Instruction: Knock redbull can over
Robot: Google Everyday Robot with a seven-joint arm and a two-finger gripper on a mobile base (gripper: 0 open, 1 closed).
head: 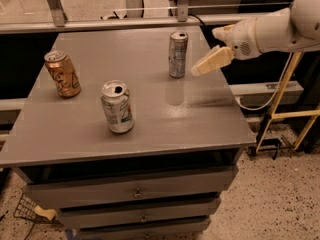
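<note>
Reaching in nearly level, the end effector [205, 52] hangs beside the upright redbull can [177, 55], seemingly spread wide.

Cream end effector [212, 61] hangs just beside the silver-grey redbull can [177, 55] with faint bluish markings; wider silver can [117, 107] marked green and red; orange-gold can [62, 74]; grey worktop [150, 121].

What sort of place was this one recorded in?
Probably a lab or workshop-like test area: a grey drawer cabinet serves as the table, the floor is speckled, and a loose cable trails beside the cabinet. The gripper hovers close beside the upright redbull can.
</note>
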